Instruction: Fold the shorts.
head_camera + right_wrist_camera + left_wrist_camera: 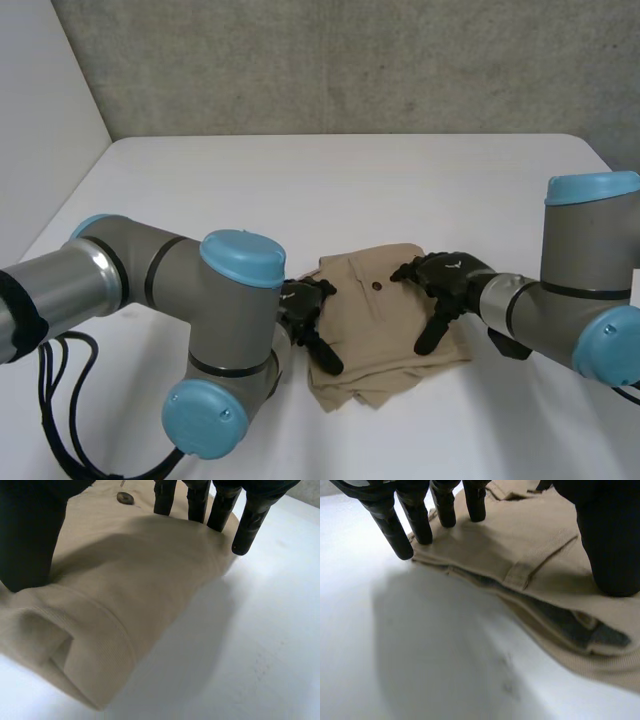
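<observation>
The tan shorts (375,325) lie folded into a small bundle in the middle of the white table (350,190), with a dark button (376,287) on top. My left hand (308,318) is at the bundle's left edge. Its fingers (390,525) are straight, their tips at the cloth's edge, and its thumb (612,545) rests on top of the shorts (530,555). My right hand (447,283) is over the right edge. There its fingers (247,527) spread straight above the shorts (125,585) near the button (125,498), and its thumb (30,540) touches the cloth. Neither hand pinches cloth.
A grey wall (350,60) runs behind the table and a white wall (40,120) stands at the left. Bare tabletop lies beyond the shorts and on both sides. My left arm's elbow (215,400) sits low near the table's front.
</observation>
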Available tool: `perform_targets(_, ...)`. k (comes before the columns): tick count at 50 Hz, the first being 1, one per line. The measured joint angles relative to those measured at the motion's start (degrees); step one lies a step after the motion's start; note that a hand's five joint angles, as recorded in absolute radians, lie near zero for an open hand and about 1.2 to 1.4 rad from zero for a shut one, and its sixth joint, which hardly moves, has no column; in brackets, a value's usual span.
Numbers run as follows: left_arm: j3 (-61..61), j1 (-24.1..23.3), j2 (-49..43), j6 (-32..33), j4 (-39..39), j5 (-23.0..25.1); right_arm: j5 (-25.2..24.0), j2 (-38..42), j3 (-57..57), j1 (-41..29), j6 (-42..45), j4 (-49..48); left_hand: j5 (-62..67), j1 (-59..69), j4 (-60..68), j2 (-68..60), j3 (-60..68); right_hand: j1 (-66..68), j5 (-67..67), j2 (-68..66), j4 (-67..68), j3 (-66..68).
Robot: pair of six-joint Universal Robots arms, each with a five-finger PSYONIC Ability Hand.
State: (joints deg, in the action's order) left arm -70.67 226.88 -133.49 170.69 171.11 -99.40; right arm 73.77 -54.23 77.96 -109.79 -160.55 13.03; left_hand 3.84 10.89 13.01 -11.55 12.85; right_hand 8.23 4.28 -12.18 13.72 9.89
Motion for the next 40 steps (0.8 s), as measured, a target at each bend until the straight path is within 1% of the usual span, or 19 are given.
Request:
perform_targets(4,-0.40,0.22,0.08,0.12,-0.37,-0.01,-0.08,-1.09,2.16,0.49,1.19,-1.99,0.00,-0.07,0.00,0.42,-0.28,-0.35,0.00,0.32,0.00,-0.10)
perform_targets(15,-2.60,0.09,1.32,0.18,-0.62,0.06,0.21,-6.74,10.88,0.51,1.45,-15.17,0.00,-0.07,0.00,0.56,-0.87,-0.36,-0.01,0.32,0.00,-0.10)
perform_targets(21,-3.84,-0.12,6.27,0.07,-0.61,0.16,0.23,-9.94,14.67,0.17,1.33,-18.93,-0.08,-0.07,0.00,0.57,-0.88,-0.37,-0.25,0.32,0.00,-0.10)
perform_targets(25,-4.56,0.28,13.86,0.06,-0.63,0.28,0.93,-14.54,16.87,0.30,0.73,-20.42,-0.56,-0.08,0.00,0.57,-0.88,-0.37,-0.49,0.32,0.00,-0.10)
perform_targets(28,-4.61,0.59,15.98,0.09,-0.65,0.30,1.64,-16.29,17.04,0.36,0.43,-20.64,-0.56,-0.08,0.00,0.57,-0.88,-0.37,-0.49,0.32,0.00,-0.10)
perform_targets(29,-4.67,1.52,19.72,0.15,-0.80,0.34,2.34,-17.73,17.05,0.40,0.13,-20.73,-0.61,-0.08,0.00,0.57,-0.88,-0.37,-0.49,0.32,0.00,-0.10)
perform_targets(30,-4.66,2.06,21.20,0.18,-0.91,0.41,5.71,-22.28,16.25,0.44,-1.19,-20.76,-0.61,-0.08,0.00,0.57,-0.88,-0.37,-0.49,0.32,0.00,-0.10)
perform_targets(33,-4.56,3.73,24.59,0.23,-1.34,0.61,8.44,-25.18,15.11,0.46,-2.27,-20.51,-0.62,-0.08,0.00,0.57,-0.88,-0.37,-0.49,0.32,0.00,-0.10)
perform_targets(34,-4.29,6.01,27.93,0.25,-2.24,0.99,11.91,-28.17,13.18,0.50,-3.42,-19.40,-0.62,-0.08,0.00,0.57,-0.88,-0.37,-0.49,0.32,0.00,-0.10)
perform_targets(36,-4.16,6.93,29.13,0.25,-2.70,1.23,12.35,-28.51,12.89,0.50,-3.55,-19.16,-0.61,-0.07,0.00,0.57,-0.87,-0.37,-0.49,0.32,0.00,-0.10)
perform_targets(38,-3.23,10.83,33.45,0.33,-4.87,2.72,16.62,-32.04,8.68,0.54,-4.81,-14.58,-0.61,-0.04,0.00,0.55,-0.88,-0.37,-0.49,0.32,0.00,-0.10)
perform_targets(40,-2.55,12.93,35.33,0.41,-6.22,4.03,17.86,-33.15,6.59,0.58,-5.23,-11.61,-0.61,-0.04,0.00,0.55,-0.88,-0.37,-0.49,0.32,0.00,-0.10)
